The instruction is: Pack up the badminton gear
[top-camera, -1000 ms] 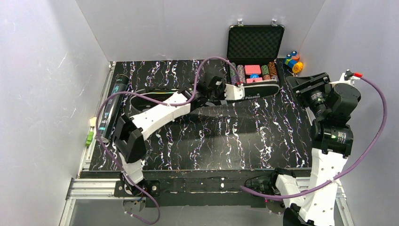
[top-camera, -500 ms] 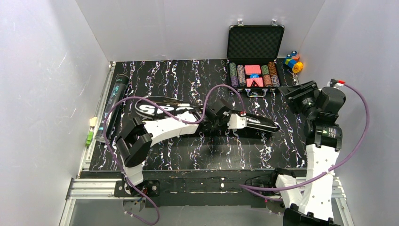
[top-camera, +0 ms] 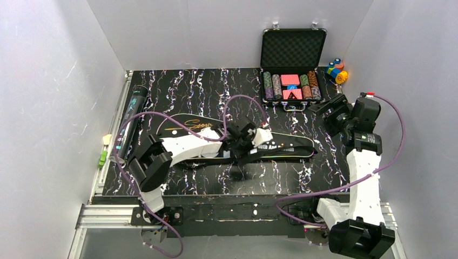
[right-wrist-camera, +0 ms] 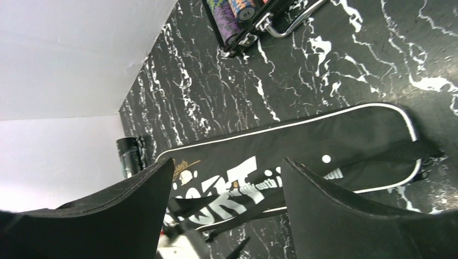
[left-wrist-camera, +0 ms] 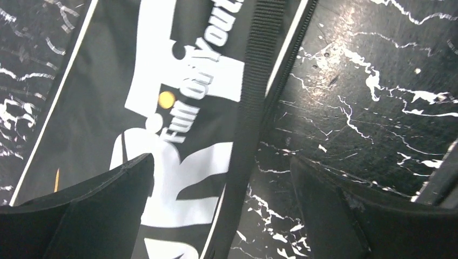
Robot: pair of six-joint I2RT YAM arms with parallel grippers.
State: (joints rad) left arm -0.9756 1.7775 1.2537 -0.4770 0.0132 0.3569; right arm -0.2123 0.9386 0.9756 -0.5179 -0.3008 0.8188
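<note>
The long black racket-shaped bag (top-camera: 286, 147) with white "SPORT" print lies flat across the middle of the table. My left gripper (top-camera: 244, 147) hovers low over its middle, open. In the left wrist view the bag (left-wrist-camera: 162, 108) and its black strap (left-wrist-camera: 254, 108) pass under the open left gripper (left-wrist-camera: 221, 205), and nothing is pinched. My right gripper (top-camera: 330, 111) hangs open above the table's right side, apart from the bag's narrow end. In the right wrist view the bag (right-wrist-camera: 335, 140) lies well beyond the open gripper (right-wrist-camera: 224, 178). The long black tube (top-camera: 129, 121) lies along the left edge.
An open black case of poker chips (top-camera: 291, 86) stands at the back right, with small coloured blocks (top-camera: 337, 70) beside it in the corner. White walls close in the table on three sides. A purple cable (top-camera: 237, 102) loops over the left arm.
My left gripper has opened and let go of the bag, which now lies flat nearer the table's front. My right arm has swung lower and inward, its jaws wider.
</note>
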